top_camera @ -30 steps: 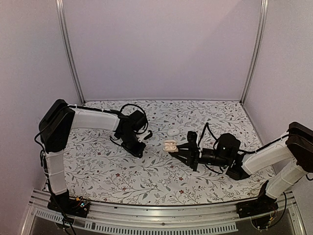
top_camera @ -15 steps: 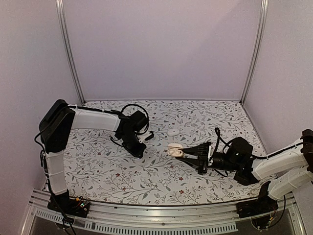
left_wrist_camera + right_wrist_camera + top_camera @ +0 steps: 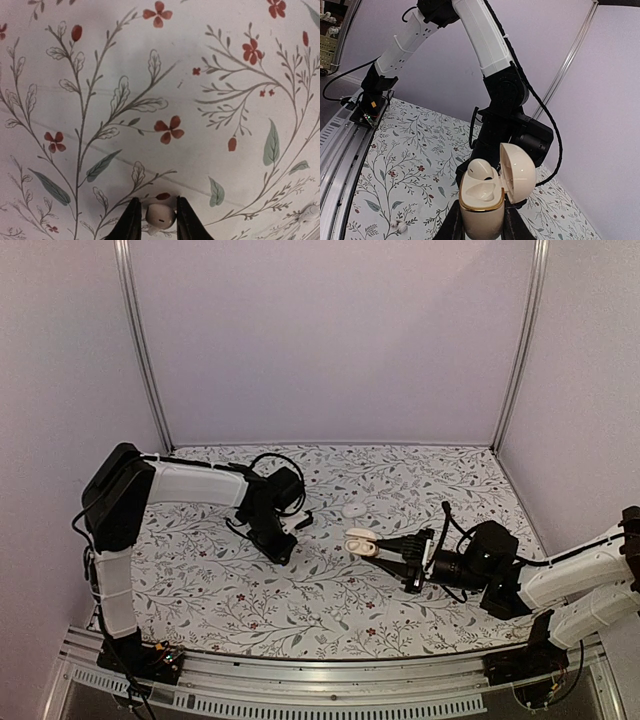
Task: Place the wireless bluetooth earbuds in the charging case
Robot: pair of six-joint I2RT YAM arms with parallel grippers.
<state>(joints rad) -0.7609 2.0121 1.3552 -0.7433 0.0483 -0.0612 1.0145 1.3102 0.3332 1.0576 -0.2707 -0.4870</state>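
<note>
The right gripper (image 3: 375, 550) is closed tight on the lower half of the charging case (image 3: 479, 212) and holds it over the middle of the flowered table (image 3: 200, 580), with the lid open. The left gripper (image 3: 158, 207) points down at the table with its jaws only a little apart. An earbud (image 3: 160, 216) sits between them, but I cannot tell if they press it.

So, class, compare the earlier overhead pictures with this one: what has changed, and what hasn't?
The right gripper, shut on the open charging case, has drawn back to the robot's right, carrying the case a little that way. The left gripper kept its place, an earbud between its jaws; the loose earbud stayed put.
</note>
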